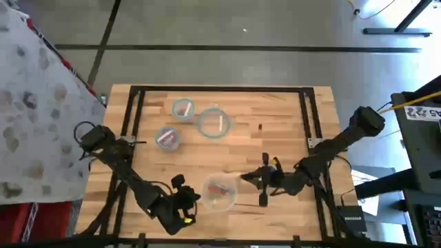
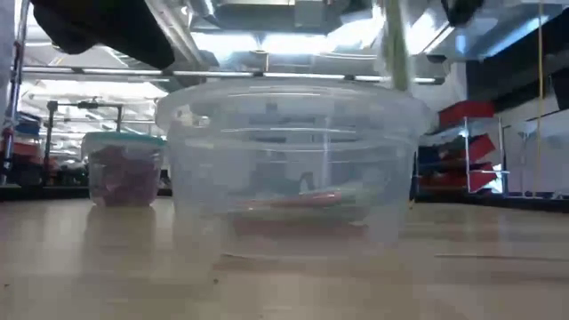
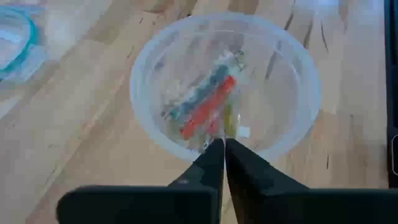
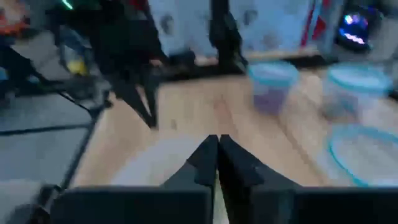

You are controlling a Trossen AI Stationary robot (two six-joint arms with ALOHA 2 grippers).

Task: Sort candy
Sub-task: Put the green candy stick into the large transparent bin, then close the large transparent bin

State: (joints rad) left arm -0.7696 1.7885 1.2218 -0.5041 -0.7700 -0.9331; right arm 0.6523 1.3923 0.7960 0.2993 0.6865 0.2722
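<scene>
Now you've got bare table on the far right. Near edge: the clear bowl holds the candy, left gripper clenched empty at its rim, right gripper just right, shut on a green candy. Far bowls' contents are hard to read.

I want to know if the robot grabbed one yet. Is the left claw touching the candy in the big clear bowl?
Not touching. In the left wrist view the shut left gripper overlaps the candy in the bowl, but it is well above it.
</scene>
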